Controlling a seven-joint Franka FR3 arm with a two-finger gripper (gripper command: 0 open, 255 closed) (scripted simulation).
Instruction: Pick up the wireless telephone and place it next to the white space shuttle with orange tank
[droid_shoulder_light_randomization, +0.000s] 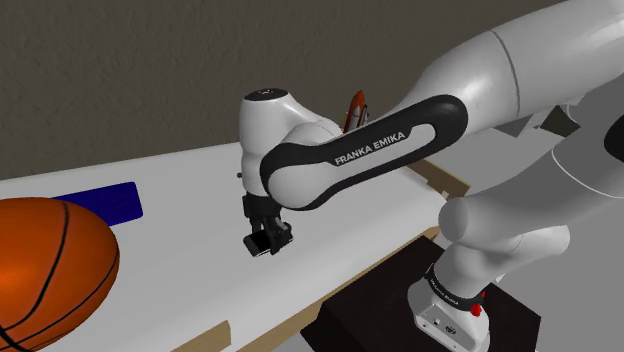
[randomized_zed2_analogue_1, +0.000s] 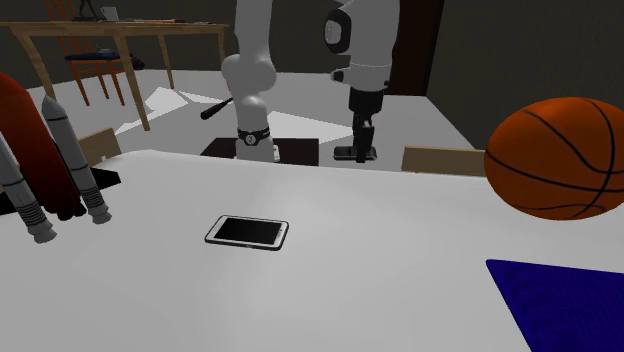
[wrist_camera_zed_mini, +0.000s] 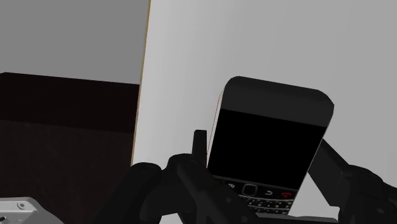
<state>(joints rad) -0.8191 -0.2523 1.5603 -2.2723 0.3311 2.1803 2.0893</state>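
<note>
Noted in the wrist view: claw closed to the width of a black telephone with keypad. Fingers pressed against both long sides at the keypad end, screen end projecting forward. Telephone held clear above the white worktop, near the edge on the stand side.

Located well apart from the claw, at the far end in the shoulder view: white space shuttle with orange tank, upright. Seen in the second exterior view: a flat white-rimmed device lying on the worktop between shuttle and claw. Basketball and blue mat off to the opposite side.

Judged step in hand: carry and set-down.

Recommended:
- Maintain firm grip.
- Keep enough height to pass over the flat device.
- Approach the shuttle from the open worktop side.
- Stop just beside the boosters, not touching.
- Lower until flat on the worktop before releasing.

Principal risk: toppling the upright shuttle with wrist or telephone.
</note>
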